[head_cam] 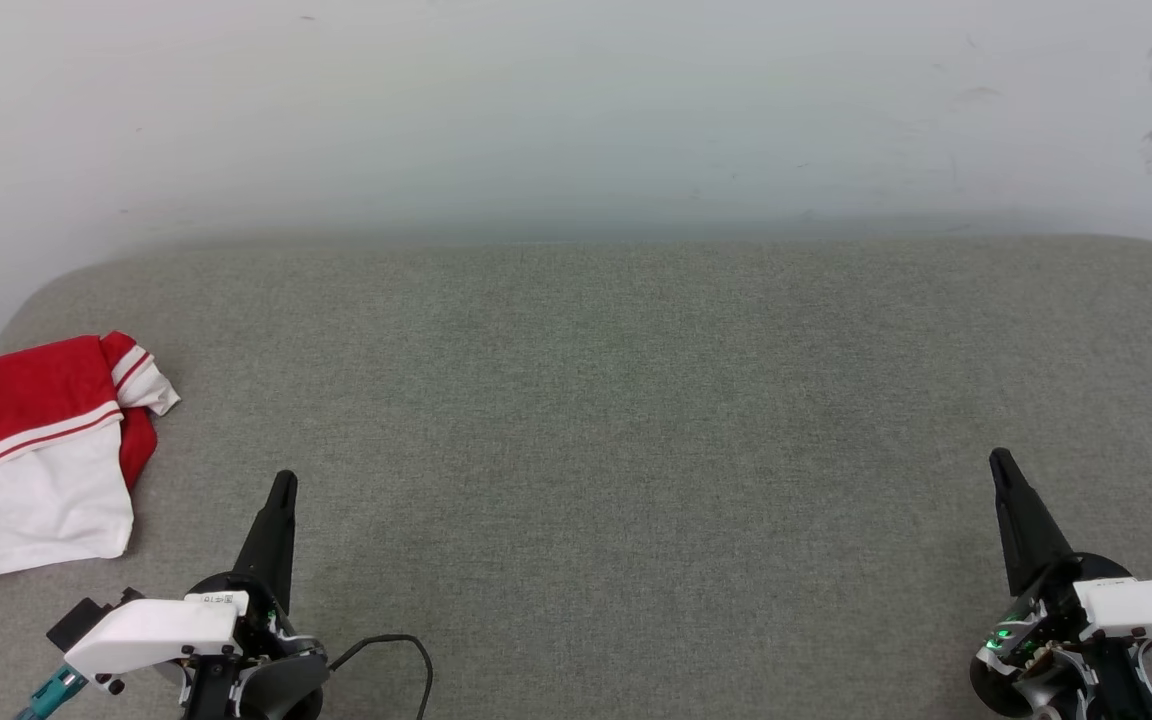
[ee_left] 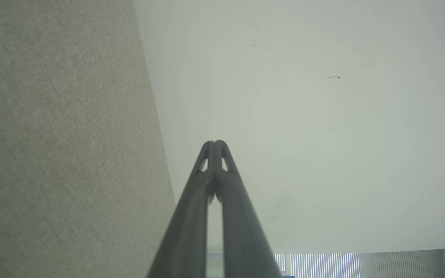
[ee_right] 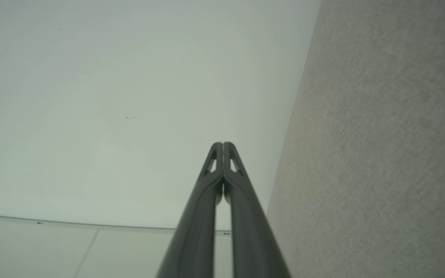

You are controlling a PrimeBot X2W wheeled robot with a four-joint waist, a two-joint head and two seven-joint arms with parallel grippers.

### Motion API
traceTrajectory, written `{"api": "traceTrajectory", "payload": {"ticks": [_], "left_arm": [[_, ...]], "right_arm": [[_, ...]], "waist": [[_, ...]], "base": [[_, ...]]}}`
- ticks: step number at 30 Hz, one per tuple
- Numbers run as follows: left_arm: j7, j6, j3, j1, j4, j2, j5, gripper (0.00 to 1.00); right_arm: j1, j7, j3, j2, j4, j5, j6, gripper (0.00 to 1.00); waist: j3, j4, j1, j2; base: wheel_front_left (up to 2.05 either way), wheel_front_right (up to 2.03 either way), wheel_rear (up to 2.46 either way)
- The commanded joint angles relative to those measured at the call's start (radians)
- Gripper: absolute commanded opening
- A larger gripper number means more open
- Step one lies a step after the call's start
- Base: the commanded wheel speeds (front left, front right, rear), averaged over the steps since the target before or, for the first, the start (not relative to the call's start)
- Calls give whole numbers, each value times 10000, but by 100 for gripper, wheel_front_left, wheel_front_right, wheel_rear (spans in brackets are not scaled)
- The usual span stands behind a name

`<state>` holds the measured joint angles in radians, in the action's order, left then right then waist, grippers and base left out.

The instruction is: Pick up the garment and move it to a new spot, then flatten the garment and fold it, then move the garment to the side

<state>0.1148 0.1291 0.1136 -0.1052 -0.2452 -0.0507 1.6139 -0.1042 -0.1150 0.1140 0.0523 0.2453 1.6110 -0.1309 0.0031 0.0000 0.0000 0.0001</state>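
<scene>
A: Head view first. Where's the garment point(head_cam: 31, 450)?

B: Heaped at the far left edge of the grey surface point(head_cam: 596, 420), red cloth with a white sleeve on top. It's a loose bundle, not a neat fold, and part of it runs past the frame.

A: And the pincers?

B: The left pincer point(head_cam: 283, 485) and right pincer point(head_cam: 999, 462) are both clenched and empty. They sit low at the near corners, tips toward the wall point(head_cam: 576, 110). The left one is near the garment but apart from it.

A: What could go wrong from here?

B: My worry is the rim. The garment lies so close to it that a sideways nudge could push it off. Pinching only the top white layer might lift one sleeve and leave the rest trailing, so it lands twisted. Cloth dragged close could also catch on the cable point(head_cam: 406, 645) beside the left arm.
</scene>
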Motion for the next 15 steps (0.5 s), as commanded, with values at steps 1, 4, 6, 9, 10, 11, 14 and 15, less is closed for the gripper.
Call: {"api": "traceTrajectory", "payload": {"ticks": [1,4,6,9,10,11,14,15], "left_arm": [[21,30,23,-84,-13,8,-27,0],[20,30,22,-84,-13,8,-27,0],[21,30,22,-84,-13,8,-27,0],[20,30,22,-84,-13,8,-26,0],[19,30,22,-84,-13,8,-26,0],[19,30,21,-84,-13,8,-26,0],[19,30,21,-84,-13,8,-26,0],[20,30,21,-84,-13,8,-26,0]], "right_arm": [[-99,-5,-1,-41,2,40,3,0],[-99,-5,-1,-41,2,40,3,0],[-99,-5,-1,-41,2,40,3,0],[-99,-5,-1,-41,2,40,3,0],[-99,-5,-1,-41,2,40,3,0],[-99,-5,-1,-41,2,40,3,0],[-99,-5,-1,-41,2,40,3,0],[-99,-5,-1,-41,2,40,3,0]], "waist": [[0,0,0,-1],[0,0,0,-1],[0,0,0,-1],[0,0,0,-1],[0,0,0,-1],[0,0,0,-1],[0,0,0,-1],[0,0,0,-1]], "base": [[0,0,0],[0,0,0],[0,0,0],[0,0,0],[0,0,0],[0,0,0],[0,0,0],[0,0,0]]}}
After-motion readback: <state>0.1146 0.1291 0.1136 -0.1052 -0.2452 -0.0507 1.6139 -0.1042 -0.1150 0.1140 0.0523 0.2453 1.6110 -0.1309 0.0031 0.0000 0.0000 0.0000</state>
